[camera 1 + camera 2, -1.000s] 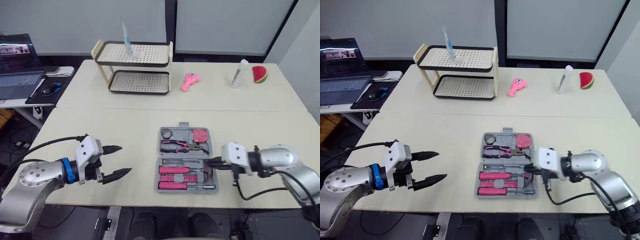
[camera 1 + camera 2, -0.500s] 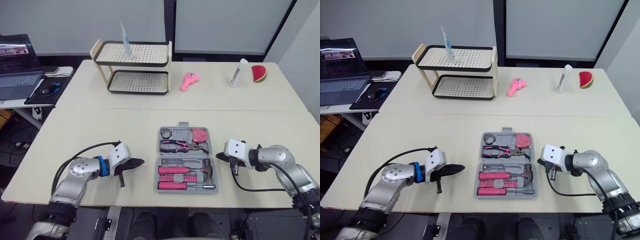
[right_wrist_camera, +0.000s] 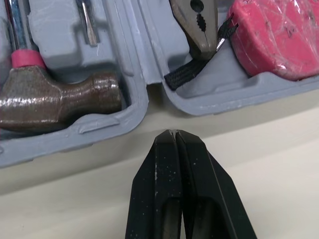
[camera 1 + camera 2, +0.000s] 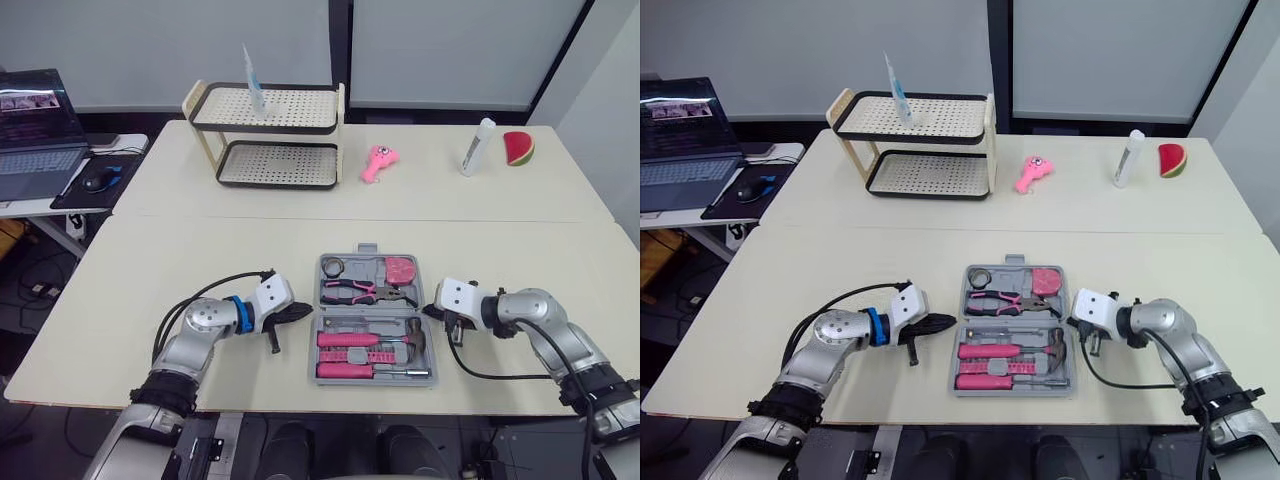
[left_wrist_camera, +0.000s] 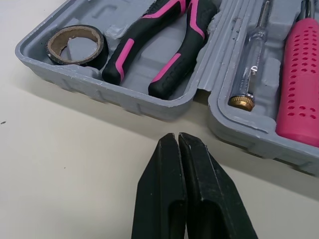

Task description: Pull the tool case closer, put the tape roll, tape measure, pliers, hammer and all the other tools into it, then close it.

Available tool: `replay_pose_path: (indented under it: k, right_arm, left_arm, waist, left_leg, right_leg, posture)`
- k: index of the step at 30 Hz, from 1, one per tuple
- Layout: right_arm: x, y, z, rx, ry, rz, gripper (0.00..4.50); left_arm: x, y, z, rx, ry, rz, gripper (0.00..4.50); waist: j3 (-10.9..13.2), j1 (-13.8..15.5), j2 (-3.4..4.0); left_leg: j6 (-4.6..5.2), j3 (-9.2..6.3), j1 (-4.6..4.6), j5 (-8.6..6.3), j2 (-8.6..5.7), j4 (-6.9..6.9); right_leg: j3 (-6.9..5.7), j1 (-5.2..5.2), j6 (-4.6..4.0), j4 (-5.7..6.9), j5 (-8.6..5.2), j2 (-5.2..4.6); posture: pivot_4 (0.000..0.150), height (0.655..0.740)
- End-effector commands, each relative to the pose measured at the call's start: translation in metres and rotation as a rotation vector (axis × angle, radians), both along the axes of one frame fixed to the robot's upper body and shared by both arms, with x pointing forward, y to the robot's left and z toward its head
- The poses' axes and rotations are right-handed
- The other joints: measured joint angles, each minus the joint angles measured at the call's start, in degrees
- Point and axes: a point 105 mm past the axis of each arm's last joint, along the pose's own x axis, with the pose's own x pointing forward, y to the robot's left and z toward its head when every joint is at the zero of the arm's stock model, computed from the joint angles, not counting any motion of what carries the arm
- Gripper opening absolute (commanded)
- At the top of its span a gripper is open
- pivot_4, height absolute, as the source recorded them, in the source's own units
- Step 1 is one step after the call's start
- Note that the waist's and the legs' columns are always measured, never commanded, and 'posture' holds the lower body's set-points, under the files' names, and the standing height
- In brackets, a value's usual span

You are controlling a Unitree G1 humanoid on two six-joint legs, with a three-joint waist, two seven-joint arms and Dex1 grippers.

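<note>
- Left wrist view: the left gripper (image 5: 178,137) is holding its two black fingers pressed together, with nothing between them, its tips pointing at the left wall of the open grey plastic tool case (image 5: 124,92), just beside the hinge line.
- The case is lying flat on the cream table (image 4: 200,250), near its near edge, between the two grippers.
- In the far half, a black tape roll (image 5: 98,50) is sitting in the left corner, pink-and-black pliers (image 5: 177,55) are lying beside it, and a pink tape measure (image 3: 274,35) is filling the right end.
- In the near half, a clear-handled screwdriver (image 5: 251,55) is lying next to a pink perforated tool handle (image 5: 299,74), and a dark metal hammer head (image 3: 55,102) is resting against the right wall.
- The right gripper (image 3: 173,133) is also keeping its fingers together and empty, pointing at the case's right wall by the hinge; I cannot tell whether it is touching.
</note>
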Motion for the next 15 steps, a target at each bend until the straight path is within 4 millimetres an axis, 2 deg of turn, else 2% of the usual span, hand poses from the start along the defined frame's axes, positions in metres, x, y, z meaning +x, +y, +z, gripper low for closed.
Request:
replay_pose_path:
  k: [1, 9, 15]
  right_arm:
    - [0.002, 0.006, 0.006, -0.002, -0.024, 0.034, 0.00]
    - [-0.003, 0.014, 0.006, 0.009, -0.013, 0.060, 0.00]
    - [-0.012, 0.018, 0.005, 0.019, 0.011, 0.077, 0.00]
  left_arm:
    - [0.002, -0.007, -0.001, 0.009, -0.031, -0.019, 0.05]
    - [-0.002, -0.021, -0.003, -0.013, -0.029, -0.049, 0.05]
    - [-0.018, -0.032, -0.001, -0.033, 0.004, -0.110, 0.05]
  waist:
    - [0.0, 0.0, 0.00]
    - [0.0, 0.0, -0.01]
    - [0.0, 0.0, -0.01]
  left_leg:
    - [-0.08, 0.00, 0.00, 0.05, 0.00, 0.00]
    - [-0.10, -0.01, 0.01, 0.06, 0.00, 0.01]
    - [-0.10, -0.02, 0.00, 0.06, 0.00, 0.00]
  right_leg:
    - [0.00, 0.00, 0.00, 0.00, 0.00, 0.00]
    - [0.00, 0.02, 0.00, 0.01, 0.00, 0.00]
    - [-0.01, 0.01, 0.00, 0.01, 0.00, -0.01]
  posture:
    - [0.150, 0.7290]
    - [0.150, 0.7290]
    - [0.150, 0.7290]
